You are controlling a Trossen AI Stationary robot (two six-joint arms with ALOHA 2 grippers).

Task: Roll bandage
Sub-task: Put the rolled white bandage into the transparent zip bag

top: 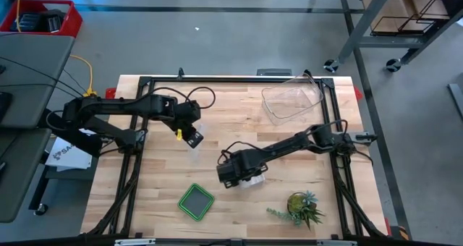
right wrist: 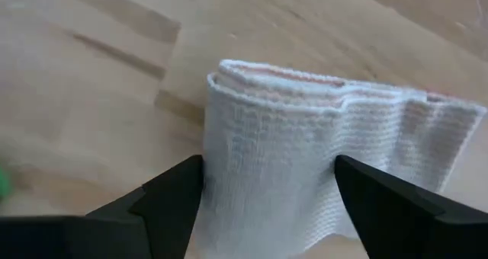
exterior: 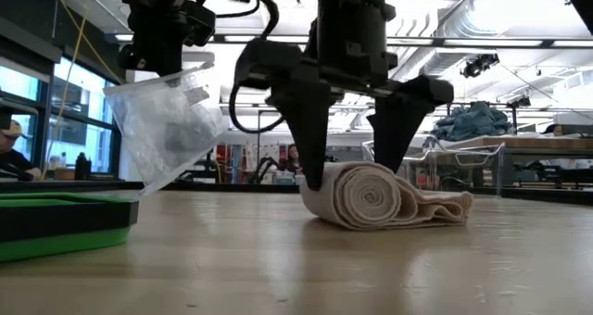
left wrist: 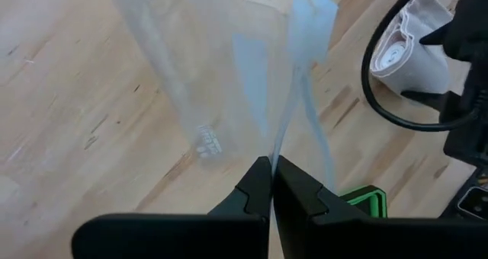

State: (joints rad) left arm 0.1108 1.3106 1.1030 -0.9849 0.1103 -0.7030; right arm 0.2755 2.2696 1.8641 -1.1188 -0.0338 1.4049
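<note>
A: Where's the bandage (exterior: 389,199)?

B: On the wooden surface (top: 217,202), partly rolled, loose tail beside the coil. The right gripper (exterior: 354,171) straddles the rolled end, fingers spread, grasping nothing.

A: And the left gripper (left wrist: 272,184)?

B: Clenched on a clear plastic bag (exterior: 167,125), held above the surface.

A: Risks?

B: If the right gripper closes off-centre, the coil could squash or unwind; the hanging bag might swing into it.

A: Count?

B: One bandage, one bag, one clear tub (top: 291,101), one green tray (top: 196,201), one small plant (top: 300,207).
</note>
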